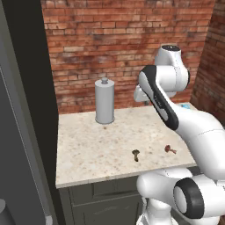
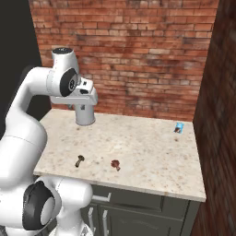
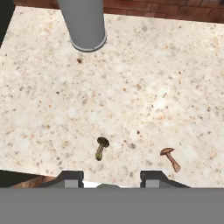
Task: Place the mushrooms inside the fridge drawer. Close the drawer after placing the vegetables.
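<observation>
Two tiny mushrooms lie near the front edge of the speckled counter (image 1: 88, 149). The dark olive-brown one (image 1: 136, 154) (image 2: 79, 160) (image 3: 101, 147) is to the left of the reddish-brown one (image 1: 169, 149) (image 2: 115, 164) (image 3: 170, 157). My gripper (image 3: 111, 179) hangs high above the counter, looking down on both. Its fingertips (image 3: 72, 177) stand apart with nothing between them. The hand (image 2: 85, 97) is raised in front of the brick wall. The fridge drawer is out of view.
A tall grey canister (image 1: 104, 102) (image 2: 85, 115) (image 3: 83, 24) stands at the back left of the counter. A small blue item (image 2: 179, 127) lies at the back right. A dark fridge side (image 1: 26, 110) rises left of the counter, and brick walls close the back and right.
</observation>
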You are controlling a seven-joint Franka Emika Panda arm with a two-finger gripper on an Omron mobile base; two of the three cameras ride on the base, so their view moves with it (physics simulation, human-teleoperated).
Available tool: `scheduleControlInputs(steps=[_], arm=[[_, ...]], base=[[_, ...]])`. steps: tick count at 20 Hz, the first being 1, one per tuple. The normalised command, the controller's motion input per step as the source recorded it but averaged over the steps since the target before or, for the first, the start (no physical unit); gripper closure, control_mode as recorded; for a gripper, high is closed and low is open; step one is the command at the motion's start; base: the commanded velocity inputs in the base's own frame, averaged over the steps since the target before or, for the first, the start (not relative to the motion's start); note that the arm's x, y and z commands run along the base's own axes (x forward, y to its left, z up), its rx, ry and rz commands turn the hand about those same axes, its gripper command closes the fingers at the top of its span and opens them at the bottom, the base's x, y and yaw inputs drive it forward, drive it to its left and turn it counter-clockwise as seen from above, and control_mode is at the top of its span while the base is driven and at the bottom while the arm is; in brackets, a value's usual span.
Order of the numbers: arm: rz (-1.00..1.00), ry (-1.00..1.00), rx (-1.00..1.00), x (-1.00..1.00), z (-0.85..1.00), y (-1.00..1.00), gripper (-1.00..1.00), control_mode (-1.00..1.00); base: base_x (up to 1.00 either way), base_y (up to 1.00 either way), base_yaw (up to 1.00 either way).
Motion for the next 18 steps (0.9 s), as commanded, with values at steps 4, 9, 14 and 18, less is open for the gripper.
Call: scheduleControlInputs(steps=[4, 9, 14, 18], arm=[[0.00, -0.07, 0.01, -0.43, 0.00, 0.01, -1.00, -1.00], [-0.10, -0.23, 0.19, -1.00, -0.51, -0.32, -1.00, -1.00], [-0.43, 0.08, 0.03, -0.31, -1.00, 0.47, -1.00, -1.00], [-0.26, 0.16, 0.17, 0.00, -0.98, 0.02, -1.00, -1.00]], base=[[0.00, 0.00, 0.00], [0.00, 0.00, 0.00], [0.00, 0.00, 0.00], [0.00, 0.00, 0.00]])
